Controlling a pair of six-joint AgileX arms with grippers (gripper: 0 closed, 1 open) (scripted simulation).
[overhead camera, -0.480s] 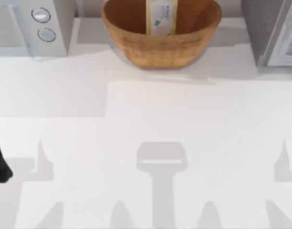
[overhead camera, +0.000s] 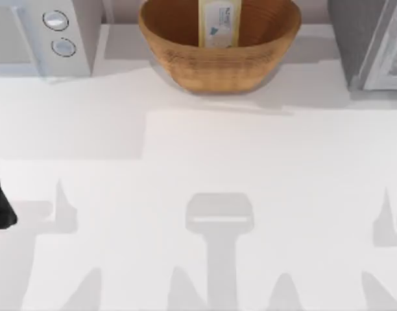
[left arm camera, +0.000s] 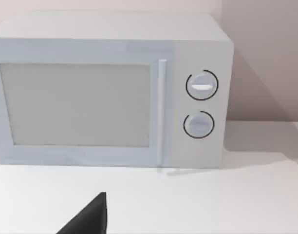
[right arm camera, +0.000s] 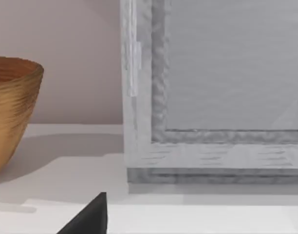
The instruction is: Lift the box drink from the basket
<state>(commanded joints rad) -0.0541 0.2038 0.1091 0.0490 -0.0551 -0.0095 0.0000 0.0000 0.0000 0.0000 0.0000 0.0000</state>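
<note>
box drink [overhead camera: 219, 23] upright in basket [overhead camera: 218, 65], far from left hand [overhead camera: 0, 214]

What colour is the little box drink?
Pale yellow box drink with a white label, best in the top view.

You see the box drink [overhead camera: 219, 23] cut off by the top view's upper edge, its lower part hidden behind the near wall of the basket [overhead camera: 218, 65], whose far rim is also cut off. The label's blue mark is too small to read. The left arm [overhead camera: 0, 204] shows as a dark sliver at the left edge; the white microwave [overhead camera: 49, 39] and grey cabinet [overhead camera: 373, 45] are cropped at the corners.
</note>
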